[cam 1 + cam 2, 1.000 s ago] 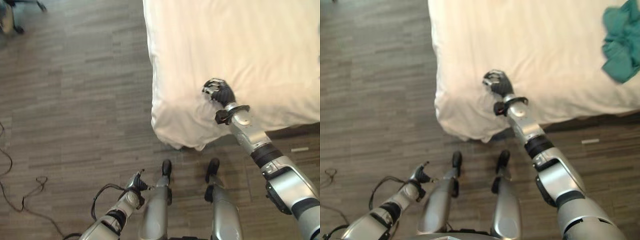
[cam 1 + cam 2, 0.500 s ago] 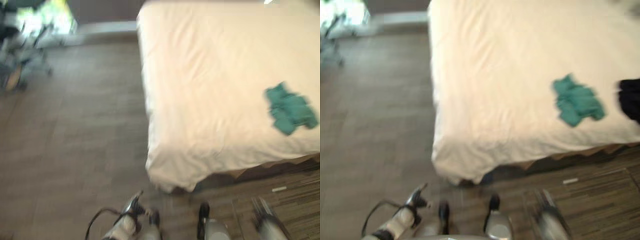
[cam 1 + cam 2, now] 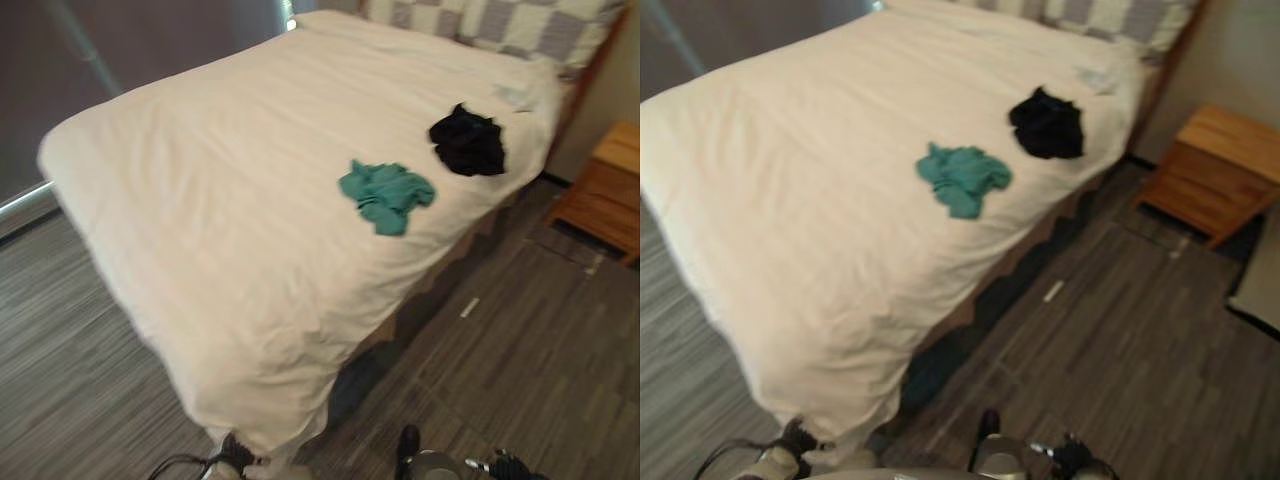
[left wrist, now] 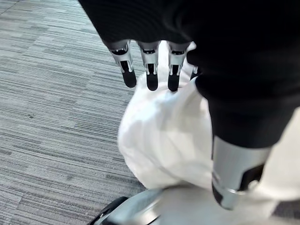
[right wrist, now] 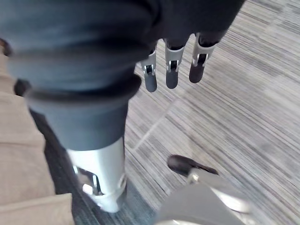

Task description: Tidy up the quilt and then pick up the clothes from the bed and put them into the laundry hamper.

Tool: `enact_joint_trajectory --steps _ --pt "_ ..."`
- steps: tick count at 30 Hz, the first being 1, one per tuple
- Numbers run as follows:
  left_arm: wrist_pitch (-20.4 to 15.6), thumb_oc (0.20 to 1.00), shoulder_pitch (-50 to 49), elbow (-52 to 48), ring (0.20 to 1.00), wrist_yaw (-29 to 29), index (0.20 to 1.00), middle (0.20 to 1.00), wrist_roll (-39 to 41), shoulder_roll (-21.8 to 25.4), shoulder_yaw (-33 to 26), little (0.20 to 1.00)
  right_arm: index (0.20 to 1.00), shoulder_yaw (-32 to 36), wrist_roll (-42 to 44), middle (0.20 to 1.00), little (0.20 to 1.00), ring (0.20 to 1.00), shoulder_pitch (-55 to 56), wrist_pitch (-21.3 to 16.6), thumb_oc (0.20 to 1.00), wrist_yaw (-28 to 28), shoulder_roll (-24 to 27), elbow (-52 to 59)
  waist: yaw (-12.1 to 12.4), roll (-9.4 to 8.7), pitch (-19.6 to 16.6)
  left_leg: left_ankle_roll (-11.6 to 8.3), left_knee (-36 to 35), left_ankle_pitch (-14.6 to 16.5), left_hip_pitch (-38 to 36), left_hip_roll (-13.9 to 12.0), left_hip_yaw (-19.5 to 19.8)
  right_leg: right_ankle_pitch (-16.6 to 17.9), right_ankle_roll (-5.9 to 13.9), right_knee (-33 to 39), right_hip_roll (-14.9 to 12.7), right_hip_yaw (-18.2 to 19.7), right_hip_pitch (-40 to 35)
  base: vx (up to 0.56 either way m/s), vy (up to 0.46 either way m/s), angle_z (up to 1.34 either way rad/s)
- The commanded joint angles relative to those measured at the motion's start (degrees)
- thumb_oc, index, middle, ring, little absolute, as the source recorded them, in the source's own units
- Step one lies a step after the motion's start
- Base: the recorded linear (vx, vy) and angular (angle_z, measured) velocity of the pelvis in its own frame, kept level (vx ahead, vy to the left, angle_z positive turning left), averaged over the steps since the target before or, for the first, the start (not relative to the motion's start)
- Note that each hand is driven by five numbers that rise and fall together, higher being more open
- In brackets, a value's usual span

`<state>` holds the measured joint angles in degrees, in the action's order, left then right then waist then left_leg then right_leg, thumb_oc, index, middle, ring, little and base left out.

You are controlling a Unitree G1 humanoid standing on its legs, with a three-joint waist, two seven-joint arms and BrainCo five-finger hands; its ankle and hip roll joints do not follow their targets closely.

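Left eye view: quilt [image 3: 230,190] lies flat and smooth across the bed, frame centre and left, corner hanging at lower centre. Quilt step looks done, my read.

Clothes not yet picked up:
- green garment [image 3: 385,195] crumpled on the quilt, just right of centre
- black garment [image 3: 468,141] beyond it, upper right, close to the green one but apart
- checked pillows [image 3: 500,22] along the top edge
- wooden nightstand [image 3: 1208,170] at right edge, on the grey plank floor [image 3: 520,330]

No hamper visible, so its location is unknown. Both garments remain, plus the carry to the hamper.

Hands:
- left hand [image 4: 150,70]: fingers straight and relaxed, holding nothing, hanging close to the quilt's drooping corner [image 4: 164,136]; can't tell if touching
- right hand [image 5: 171,70]: fingers relaxed, empty, over bare floor beside the bed's side

View differences: eye views give the bed layout and both garments, hands barely at the bottom edge. Wrist views give finger state and the hanging corner up close, no garments.
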<state>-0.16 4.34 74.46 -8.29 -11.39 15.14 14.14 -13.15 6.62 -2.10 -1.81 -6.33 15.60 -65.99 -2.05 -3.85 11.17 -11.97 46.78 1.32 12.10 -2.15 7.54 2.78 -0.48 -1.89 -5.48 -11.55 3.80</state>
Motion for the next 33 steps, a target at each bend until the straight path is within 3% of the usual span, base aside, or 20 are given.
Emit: enact_joint_trajectory --steps 1,4,8,9,10,12,13,14,15,16,17,18,19,20,22,24,26,28,30,33 --pt "-2.77 1.000 3.01 -3.17 1.000 -2.43 1.000 1.000 2.00 0.68 1.95 1.000 1.000 -3.23 -5.38 1.000 1.000 1.000 -1.31 0.02 1.000 -0.10 0.67 0.19 3.59 -1.30 1.67 7.58 -22.79 2.38 -3.63 5.58 1.84 -4.49 6.37 1.86 0.59 5.40 -2.64 0.32 0.149 -1.97" --pt "-3.73 1.000 3.73 -3.38 1.000 -2.99 1.000 1.000 2.49 -0.87 3.55 1.000 1.000 -5.83 -7.84 1.000 1.000 1.000 -4.56 -0.34 1.000 -1.37 1.02 -1.18 6.10 -0.65 1.43 7.01 -35.37 1.04 -3.57 3.64 8.09 -5.20 7.01 4.49 1.98 11.35 -5.74 0.36 0.170 -1.85" --pt "-3.64 1.000 4.41 -3.45 1.000 -2.80 1.000 1.000 1.03 -1.36 5.70 1.000 1.000 -5.85 -9.00 1.000 1.000 1.000 -4.16 -0.81 1.000 -1.75 1.00 -0.49 5.71 0.57 0.36 7.58 -42.23 -1.39 -5.49 2.13 8.89 -7.44 7.06 3.15 2.74 14.23 -7.56 0.29 0.200 -1.13" --pt "-3.12 1.000 5.28 -3.44 1.000 -2.62 1.000 1.000 -0.76 -0.90 6.83 1.000 1.000 -5.21 -9.48 1.000 1.000 1.000 -3.73 -0.62 1.000 -1.24 0.63 0.42 4.51 0.28 0.02 9.06 -43.10 -1.05 -6.54 3.61 8.34 -8.65 7.93 -4.56 2.43 15.68 -6.21 0.27 0.355 -0.31" --pt "-2.72 1.000 6.50 -3.58 1.000 -2.33 1.000 1.000 -1.70 -0.56 7.69 1.000 1.000 -4.91 -10.02 1.000 1.000 1.000 -4.78 -0.12 1.000 -1.40 0.34 1.14 3.55 0.18 1.72 10.11 -44.19 -0.31 -9.13 3.43 4.20 -2.56 11.60 -17.77 -0.35 14.85 0.71 0.27 0.358 -0.23" --pt "-2.52 1.000 6.97 -3.69 1.000 -2.12 1.000 1.000 -2.42 -0.05 8.36 1.000 1.000 -4.50 -9.97 1.000 1.000 1.000 -5.04 0.02 1.000 -1.48 0.23 1.26 3.03 0.80 1.74 10.29 -45.17 -0.45 -10.27 2.96 3.01 -0.82 11.84 -21.12 -1.06 13.65 3.04 0.18 0.183 -0.86" --pt "-2.41 1.000 7.59 -4.05 1.000 -2.26 1.000 1.000 -3.03 0.46 9.24 1.000 1.000 -4.46 -9.96 1.000 1.000 1.000 -4.93 -0.31 1.000 -1.89 0.03 1.54 2.10 1.26 1.90 10.62 -45.97 -0.26 -11.94 2.54 2.75 -0.14 11.39 -23.68 -0.45 13.37 4.80 0.40 0.251 -1.04" --pt "-2.85 1.000 9.02 -5.08 1.000 -2.21 1.000 1.000 -4.08 0.84 10.82 1.000 1.000 -4.37 -9.50 1.000 1.000 1.000 -4.16 -0.66 1.000 -2.38 0.07 2.12 0.08 1.53 1.96 11.19 -47.42 0.20 -14.51 3.08 3.73 -2.23 9.90 -23.36 4.27 13.65 8.17 0.44 0.197 -0.51" --pt "-2.89 1.000 9.48 -5.26 1.000 -2.05 1.000 1.000 -4.04 0.76 11.14 1.000 1.000 -4.40 -9.32 1.000 1.000 1.000 -3.78 -0.57 1.000 -2.53 0.00 1.93 -0.66 1.01 1.79 11.13 -48.19 0.70 -15.44 3.75 3.93 -3.08 9.57 -19.57 5.28 13.02 8.20 0.49 0.129 0.52" --pt "-2.93 1.000 10.05 -5.16 1.000 -1.96 1.000 1.000 -3.79 0.54 11.36 1.000 1.000 -4.34 -9.20 1.000 1.000 1.000 -3.55 -0.51 1.000 -2.83 -0.17 1.26 -1.60 0.79 1.67 10.95 -49.59 1.58 -17.29 4.04 4.27 -2.79 9.22 -15.15 5.85 10.34 8.86 0.54 0.002 0.93" --pt "-2.86 1.000 10.34 -4.87 1.000 -1.50 1.000 1.000 -4.43 0.31 11.58 1.000 1.000 -4.27 -9.50 1.000 1.000 1.000 -3.32 -0.15 1.000 -3.04 -0.46 0.30 -2.64 0.75 0.90 10.46 -51.05 3.30 -20.03 3.89 3.43 -1.23 9.02 -6.61 4.24 0.62 10.31 0.56 0.001 0.87" --pt "-2.77 1.000 10.12 -4.43 1.000 -1.32 1.000 1.000 -5.18 0.12 11.47 1.000 1.000 -4.33 -9.93 1.000 1.000 1.000 -3.20 -0.09 1.000 -3.03 -0.84 0.10 -2.73 0.47 0.48 10.30 -51.28 4.23 -21.52 4.09 2.19 -0.26 9.31 -3.84 3.12 -5.11 11.10 0.42 -0.009 0.45" --pt "-2.79 1.000 10.09 -4.41 1.000 -1.33 1.000 1.000 -5.21 0.09 11.45 1.000 1.000 -4.35 -9.94 1.000 1.000 1.000 -3.16 -0.08 1.000 -3.04 -0.82 0.11 -2.95 0.76 0.61 10.22 -51.42 4.36 -21.84 3.72 2.43 -0.18 9.29 -3.41 3.42 -5.49 10.57 0.47 0.021 -0.46" --pt "-2.84 1.000 9.41 -4.00 1.000 -1.03 1.000 1.000 -5.75 -0.22 10.89 1.000 1.000 -4.37 -10.66 1.000 1.000 1.000 -3.29 -0.21 1.000 -3.23 -1.02 0.20 -2.69 0.95 0.00 9.93 -51.04 6.53 -24.26 3.87 -0.50 -0.74 9.12 -1.72 1.20 -12.71 10.91 0.49 0.018 -0.13" --pt "-2.95 1.000 8.45 -3.60 1.000 -0.71 1.000 1.000 -5.71 -0.78 10.89 1.000 1.000 -4.09 -10.33 1.000 1.000 1.000 -2.95 -0.32 1.000 -3.48 -0.48 -0.25 -4.04 1.73 -0.73 9.89 -45.88 7.52 -24.96 4.83 -1.27 -1.35 6.54 -0.25 1.96 -13.18 8.66 0.56 0.065 -0.30" --pt "-3.41 1.000 7.85 -3.66 1.000 -0.34 1.000 1.000 -5.43 -1.55 10.28 1.000 1.000 -3.76 -10.67 1.000 1.000 1.000 -2.26 -0.38 1.000 -3.08 0.46 -0.32 -4.29 2.79 -1.54 6.76 -34.50 4.23 -22.98 6.43 -2.67 -1.21 5.11 0.28 2.55 -12.22 6.09 0.43 0.086 -0.77" --pt "-4.17 1.000 7.29 -4.06 1.000 0.33 1.000 1.000 -3.36 -1.44 9.33 1.000 1.000 -3.30 -11.41 1.000 1.000 1.000 -2.20 -0.10 1.000 -2.62 1.16 -1.05 -2.22 1.37 0.65 2.05 -16.88 -4.11 -14.99 8.29 -2.62 0.39 4.14 1.29 1.81 -10.64 2.02 0.33 0.043 -0.28" --pt "-4.30 1.000 6.92 -4.69 1.000 0.26 1.000 1.000 -1.09 -1.28 8.09 1.000 1.000 -4.42 -12.41 1.000 1.000 1.000 -3.15 0.35 1.000 -2.40 1.90 -1.31 0.30 0.02 2.74 2.86 -7.82 -3.41 -9.18 9.60 -3.05 -0.22 3.81 2.61 1.66 -7.40 -0.89 0.31 0.013 -0.81" --pt "-4.56 1.000 6.36 -5.26 1.000 -0.11 1.000 1.000 2.88 -1.54 6.03 1.000 1.000 -6.54 -13.25 1.000 1.000 1.000 -4.50 0.73 1.000 -1.66 1.39 -1.67 3.65 -0.46 3.62 5.33 -9.38 -0.96 -5.85 6.80 -1.98 -2.12 4.14 4.17 1.85 -4.37 -4.14 0.40 0.085 -1.51" --pt "-4.68 1.000 5.50 -6.46 1.000 -0.02 1.000 1.000 6.45 -1.62 3.85 1.000 1.000 -7.61 -12.74 1.000 1.000 1.000 -6.03 0.65 1.000 -1.50 1.14 -1.45 7.54 -0.83 3.43 7.72 -27.59 2.35 -4.76 3.67 -0.01 -5.00 5.50 5.27 2.21 -0.06 -7.34 0.41 0.127 -1.57"
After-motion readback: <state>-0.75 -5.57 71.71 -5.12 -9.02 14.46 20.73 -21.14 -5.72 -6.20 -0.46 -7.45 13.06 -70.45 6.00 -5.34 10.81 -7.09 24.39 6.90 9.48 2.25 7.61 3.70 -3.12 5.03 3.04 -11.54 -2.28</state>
